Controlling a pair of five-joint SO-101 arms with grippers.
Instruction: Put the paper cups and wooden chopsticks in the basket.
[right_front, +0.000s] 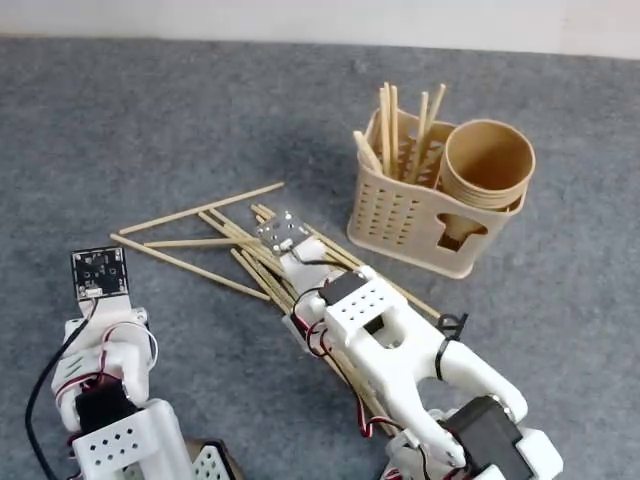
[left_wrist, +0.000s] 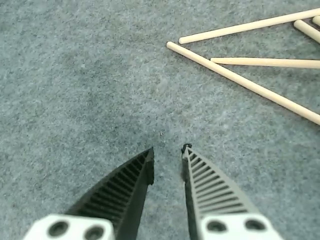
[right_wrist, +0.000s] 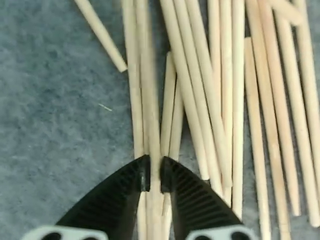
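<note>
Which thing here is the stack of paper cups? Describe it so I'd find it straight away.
Find the tan slotted basket on the grey mat, beyond the loose chopsticks. Its right-hand side holds the paper cups, nested. They are the one wide, round, open-mouthed shape beside thin upright chopsticks.

We find the basket (right_front: 400, 215) on the table (right_front: 150, 120), far and to the right. Inside it, stacked paper cups (right_front: 488, 165) sit on the right and standing chopsticks (right_front: 400, 125) on the left. Loose chopsticks (right_front: 200, 242) lie fanned on the table, left of the basket and in front of it. The right gripper (right_wrist: 154, 175) sits on that pile, its jaws either side of 1 stick. The left gripper (left_wrist: 167, 152) hangs front left, jaws apart over bare table, near the pile's outer ends.
</note>
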